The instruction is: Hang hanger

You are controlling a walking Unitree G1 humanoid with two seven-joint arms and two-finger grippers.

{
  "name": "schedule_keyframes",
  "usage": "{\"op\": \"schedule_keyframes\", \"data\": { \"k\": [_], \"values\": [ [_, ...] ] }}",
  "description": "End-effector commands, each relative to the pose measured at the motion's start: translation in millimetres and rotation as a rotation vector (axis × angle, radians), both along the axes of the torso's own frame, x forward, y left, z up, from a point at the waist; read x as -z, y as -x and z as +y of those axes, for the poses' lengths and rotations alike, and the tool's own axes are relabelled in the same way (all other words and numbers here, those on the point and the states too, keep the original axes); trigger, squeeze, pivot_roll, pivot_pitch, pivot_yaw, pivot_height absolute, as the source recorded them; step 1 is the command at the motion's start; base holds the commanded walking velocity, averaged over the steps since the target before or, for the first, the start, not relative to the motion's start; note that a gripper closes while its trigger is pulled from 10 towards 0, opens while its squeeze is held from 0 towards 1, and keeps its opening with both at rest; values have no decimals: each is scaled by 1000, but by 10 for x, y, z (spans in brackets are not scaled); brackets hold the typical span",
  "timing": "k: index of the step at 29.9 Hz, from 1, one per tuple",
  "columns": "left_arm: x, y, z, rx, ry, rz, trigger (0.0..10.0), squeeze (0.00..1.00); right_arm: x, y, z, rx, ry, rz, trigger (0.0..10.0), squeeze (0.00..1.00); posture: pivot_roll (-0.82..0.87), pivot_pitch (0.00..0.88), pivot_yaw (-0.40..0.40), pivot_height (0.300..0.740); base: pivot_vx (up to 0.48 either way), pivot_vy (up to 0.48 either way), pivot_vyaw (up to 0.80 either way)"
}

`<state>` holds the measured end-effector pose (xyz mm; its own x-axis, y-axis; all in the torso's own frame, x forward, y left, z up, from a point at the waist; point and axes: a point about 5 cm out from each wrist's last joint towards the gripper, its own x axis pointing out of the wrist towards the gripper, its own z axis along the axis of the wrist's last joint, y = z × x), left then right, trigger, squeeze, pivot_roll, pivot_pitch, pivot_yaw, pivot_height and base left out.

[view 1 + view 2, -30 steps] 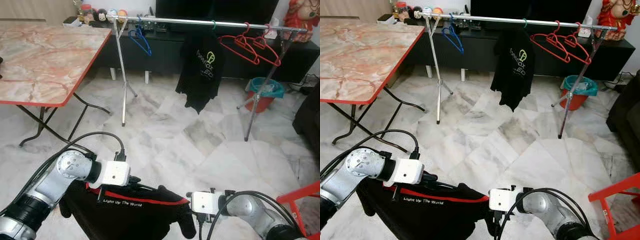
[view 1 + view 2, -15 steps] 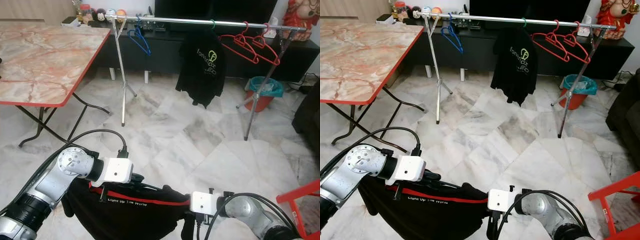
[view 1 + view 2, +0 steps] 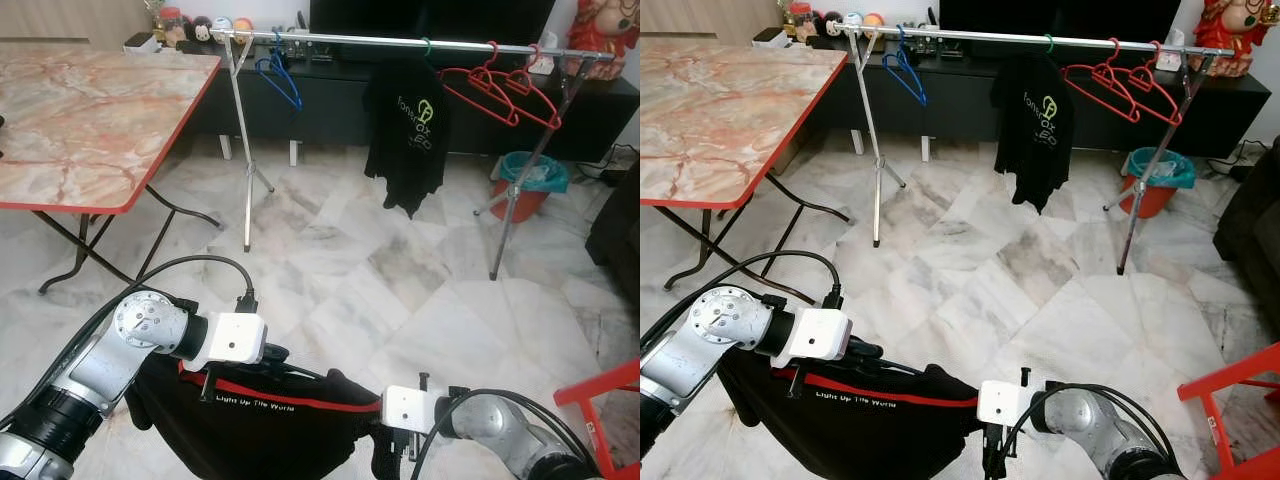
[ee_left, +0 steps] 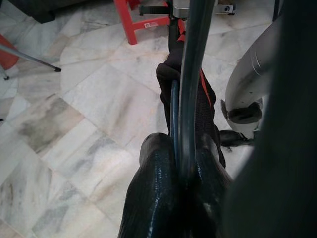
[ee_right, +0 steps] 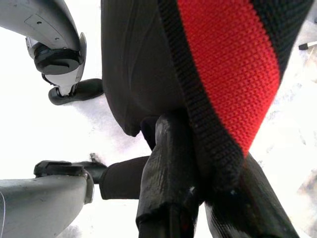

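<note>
Between left hand (image 3: pixel 275 357) and right hand (image 5: pixel 198 198) — black shirt (image 3: pixel 260 425), pinched

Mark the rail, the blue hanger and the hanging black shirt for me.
rail (image 3: pixel 360 41), left eye view, middle of the bar
blue hanger (image 3: pixel 283 82), left eye view, its sloping arm
black shirt (image 3: pixel 407 125), left eye view, chest print

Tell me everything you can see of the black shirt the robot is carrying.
The shirt is black knit-looking cloth with a red band and white lettering, "Light Up The World". It hangs slack between the two arms, low above the marble floor. The left gripper pinches it together with a thin blue hanger bar; the right gripper clamps the red-edged end.
</note>
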<state>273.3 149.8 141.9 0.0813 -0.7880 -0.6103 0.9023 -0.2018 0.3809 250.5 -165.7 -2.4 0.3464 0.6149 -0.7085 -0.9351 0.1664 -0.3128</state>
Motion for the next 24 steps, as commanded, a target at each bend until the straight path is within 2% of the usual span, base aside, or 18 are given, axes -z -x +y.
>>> {"op": "schedule_keyframes", "data": {
  "k": [1,7,17,19,24],
  "values": [
    [-47,23,15,16,-10,-8,10000,0,-32,-41,-6,2,-5,-12,0,0,57,36,-27,740,0,0,0],
    [-28,33,63,11,-22,-2,10000,0,-34,-40,-5,-5,-4,-9,0,0,56,32,-26,740,0,0,0],
    [-17,-15,299,-69,-35,-42,10000,0,-66,-45,-62,-11,3,-7,0,0,54,36,-24,740,0,0,0],
    [2,-47,407,-121,-24,-50,10000,0,-72,-47,-75,-10,4,-6,0,0,53,40,-23,740,0,0,0],
    [-24,-21,532,-144,-7,-22,10000,0,-77,-47,-91,-9,9,-5,0,0,54,45,-24,740,0,0,0]
  ]
}}
